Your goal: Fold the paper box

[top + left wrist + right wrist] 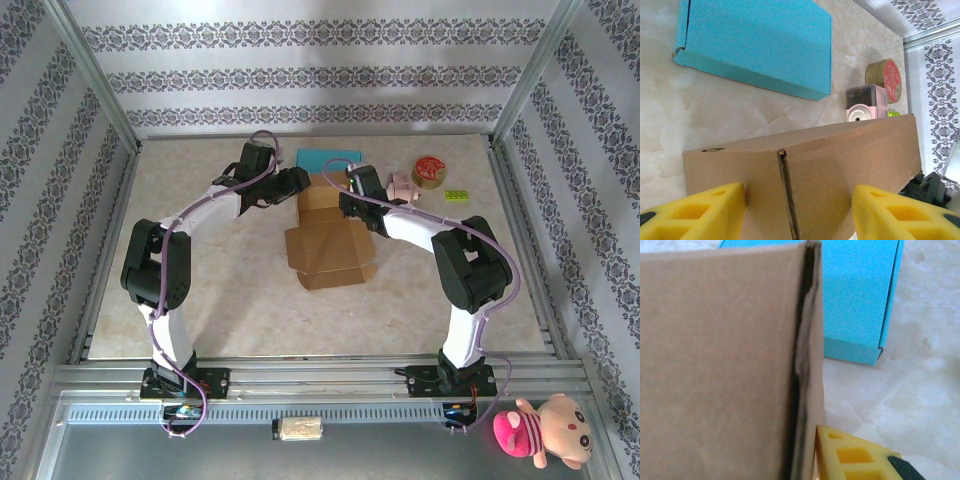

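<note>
One light, stiff, crease-prone cardboard box point(330, 255), likely best pinched along the upright wall's edge between left fingers point(705, 212), now apart; right fingers' point(850, 457) closure impossible to tell.

Blue box point(328, 158) rear; red tin point(430, 171), green block point(457, 196) right; pink plush point(540, 430) near-right.

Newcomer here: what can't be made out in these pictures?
Right wrist view: the brown box hides one finger of the right gripper, so whether it pinches the cardboard is unclear.
Left wrist view: the box cuts off the pink item at its base; its label is too small to read.
Top view: the little green thing is too small to identify.
</note>
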Robot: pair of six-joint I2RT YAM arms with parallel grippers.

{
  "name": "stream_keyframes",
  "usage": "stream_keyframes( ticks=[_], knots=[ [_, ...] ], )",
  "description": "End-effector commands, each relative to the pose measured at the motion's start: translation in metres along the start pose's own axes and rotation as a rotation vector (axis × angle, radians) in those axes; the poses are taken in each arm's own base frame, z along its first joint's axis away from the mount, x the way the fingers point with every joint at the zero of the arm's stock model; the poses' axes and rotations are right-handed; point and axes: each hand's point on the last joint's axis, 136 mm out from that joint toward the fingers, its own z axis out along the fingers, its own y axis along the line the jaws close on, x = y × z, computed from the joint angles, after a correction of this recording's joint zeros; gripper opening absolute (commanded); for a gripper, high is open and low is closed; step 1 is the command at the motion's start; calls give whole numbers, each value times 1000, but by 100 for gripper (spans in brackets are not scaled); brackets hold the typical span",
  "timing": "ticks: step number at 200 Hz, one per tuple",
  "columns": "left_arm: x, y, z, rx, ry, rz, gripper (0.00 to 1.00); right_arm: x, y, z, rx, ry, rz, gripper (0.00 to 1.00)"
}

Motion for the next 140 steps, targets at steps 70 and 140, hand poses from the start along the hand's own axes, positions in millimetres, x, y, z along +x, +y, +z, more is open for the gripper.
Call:
stream_keyframes(
  ticks=[70, 140],
  knots=[
    [12, -15, -1, 57, 40, 2, 57, 14, 15, 30, -51, -19, 223, 24],
    [-15, -31, -56, 76, -145, 55, 65, -37, 22, -16, -86, -85, 39, 0]
  ],
)
